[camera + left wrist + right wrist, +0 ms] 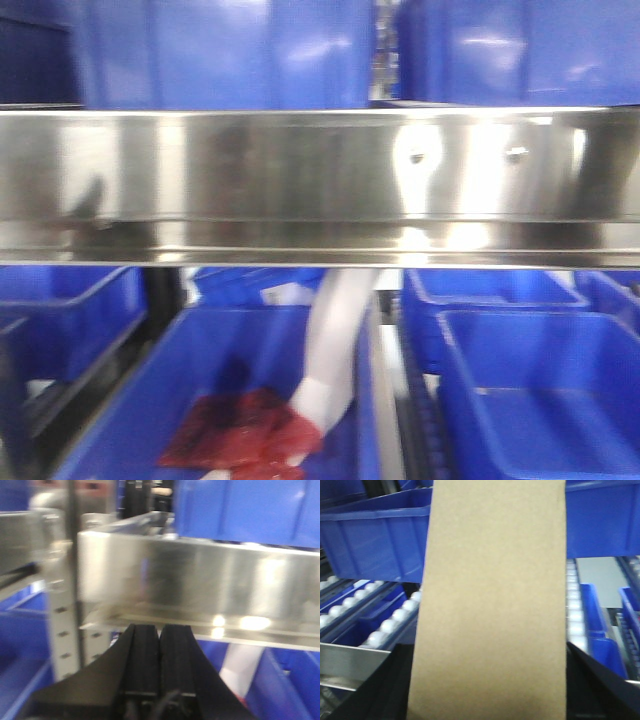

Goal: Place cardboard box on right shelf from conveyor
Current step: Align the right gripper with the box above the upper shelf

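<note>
A: Right gripper (490, 685) looks clamped on the box (490, 605), fingers (390, 695) either side; view's blurry. Left gripper (160, 650) pinched shut, empty, near the shelf (200, 575).
B: Box sits in front of the blue bins (375, 535), not on the shelf yet. Keep it level, clear the front edge, lower before letting go.

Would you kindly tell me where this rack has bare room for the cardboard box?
The lower right blue bin looks empty, and a bare grey lane shows right of the cardboard box, beside the roller track. Crowded: the left bin holding a red bag, and the upper bins over the steel rail.
</note>
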You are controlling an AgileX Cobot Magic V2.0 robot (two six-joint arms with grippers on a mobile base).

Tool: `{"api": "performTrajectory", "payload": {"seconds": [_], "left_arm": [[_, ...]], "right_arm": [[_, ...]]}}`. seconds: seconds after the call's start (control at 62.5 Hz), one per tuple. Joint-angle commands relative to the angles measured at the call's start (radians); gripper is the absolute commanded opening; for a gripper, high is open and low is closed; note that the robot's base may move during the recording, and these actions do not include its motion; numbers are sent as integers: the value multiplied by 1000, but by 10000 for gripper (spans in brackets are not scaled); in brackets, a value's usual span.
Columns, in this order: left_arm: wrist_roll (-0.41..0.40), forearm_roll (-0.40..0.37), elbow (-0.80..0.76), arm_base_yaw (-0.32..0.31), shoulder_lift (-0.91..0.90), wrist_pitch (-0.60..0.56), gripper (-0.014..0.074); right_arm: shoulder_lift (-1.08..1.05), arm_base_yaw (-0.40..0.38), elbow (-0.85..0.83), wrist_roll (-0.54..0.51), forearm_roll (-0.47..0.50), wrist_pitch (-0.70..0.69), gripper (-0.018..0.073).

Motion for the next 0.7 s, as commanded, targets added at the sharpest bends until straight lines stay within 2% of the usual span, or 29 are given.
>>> {"api": "performTrajectory", "payload": {"seconds": [0.0, 0.688], "left_arm": [[-5, -5, -3, -3, -12, -84, -119], [-5, -5, -3, -3, -12, -84, -119]], "right_arm": [[8, -5, -29, -10, -24, -90, 195], [8, -5, -29, -10, -24, -92, 195]]}}
